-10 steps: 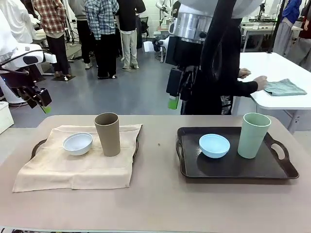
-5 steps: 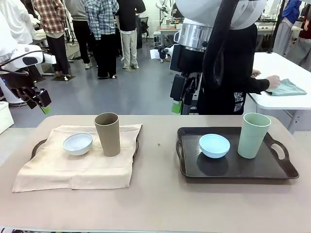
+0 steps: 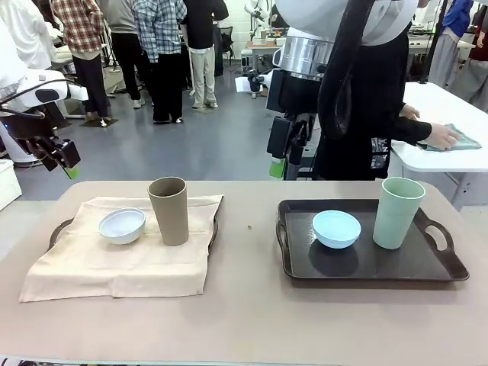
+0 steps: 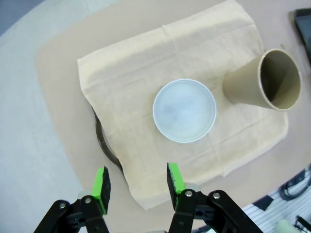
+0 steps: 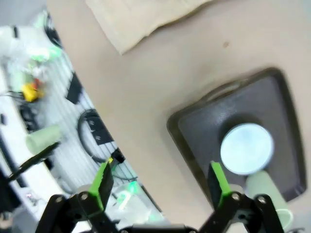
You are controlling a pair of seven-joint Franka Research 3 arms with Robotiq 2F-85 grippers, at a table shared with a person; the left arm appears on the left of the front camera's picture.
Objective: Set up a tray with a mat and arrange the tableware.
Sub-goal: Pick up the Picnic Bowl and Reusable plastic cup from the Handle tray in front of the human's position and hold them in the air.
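While both arms hang clear of the desk (image 3: 252,320), the front view lays the tableware out in two groups. On the robot's left, a beige mat (image 3: 114,263) drapes over the left tray (image 3: 59,229), whose dark handle pokes out at the edge. On the mat sit the white bowl (image 3: 122,225), small and round, and just beside it the tan-brown cup (image 3: 168,210), tall, handleless, upright. On the right, the bare dark tray (image 3: 381,268) carries the light blue bowl (image 3: 336,229) and the pale green cup (image 3: 398,213), upright too, a little apart. The left claw (image 3: 69,164) hovers off the far left corner and the right claw (image 3: 280,162) beyond the far edge. From this angle I cannot tell how their jaws stand. Behind, a person rests a hand (image 3: 444,136) on a grey-green cloth (image 3: 467,139).

Over to the left wrist view, looking straight down. Here we get the white bowl's (image 4: 184,110) plain inside and the tan-brown cup's (image 4: 265,80) hollow mouth, which the front view gives side-on. The mat (image 4: 131,82) shows fold creases, and a curve of the left tray (image 4: 103,145) peeks from under it. The left claw (image 4: 138,182) stands apart, pads empty.

Right wrist view now: the right claw (image 5: 160,182) is spread wide, nothing between its pads. Below lies the dark tray (image 5: 204,126) from above. The light blue bowl (image 5: 247,148) is a pale disc on it, and the pale green cup (image 5: 265,189) sits just beside.
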